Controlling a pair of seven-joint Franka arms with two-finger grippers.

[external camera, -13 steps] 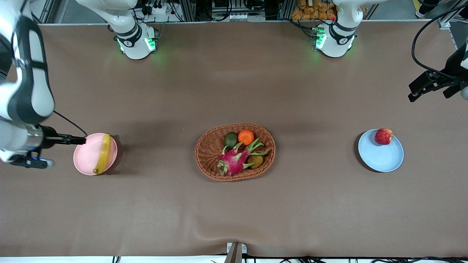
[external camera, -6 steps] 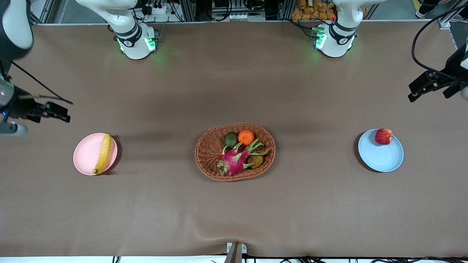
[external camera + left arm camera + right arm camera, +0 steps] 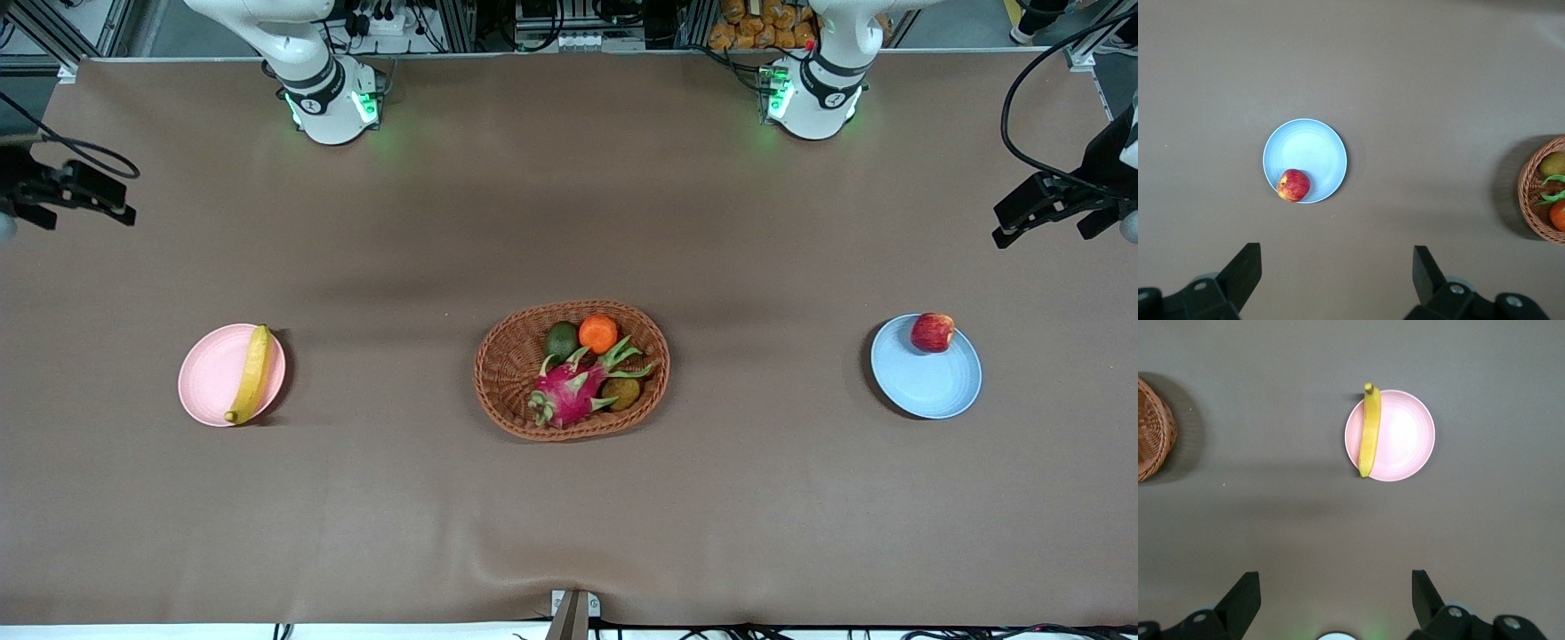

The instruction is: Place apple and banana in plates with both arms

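Now: banana (image 3: 250, 373) on pink plate (image 3: 209, 378), apple (image 3: 932, 332) on blue plate (image 3: 929, 382); left gripper (image 3: 1040, 209) and right gripper (image 3: 84, 191) raised over table ends, jaws apart, empty.

Even, fairly bright overhead light covers the brown table (image 3: 569, 498), with no glare and only soft shadows: a dark crescent hugs the basket (image 3: 572, 370) and each plate, the pink plate (image 3: 213, 378) and the blue plate (image 3: 929, 382), on the side toward the right arm's end for the basket and blue plate. Green glow from the arm bases (image 3: 331, 107) spills onto the cloth. All three views are sharp, and both wrist views dim slightly toward their corners.
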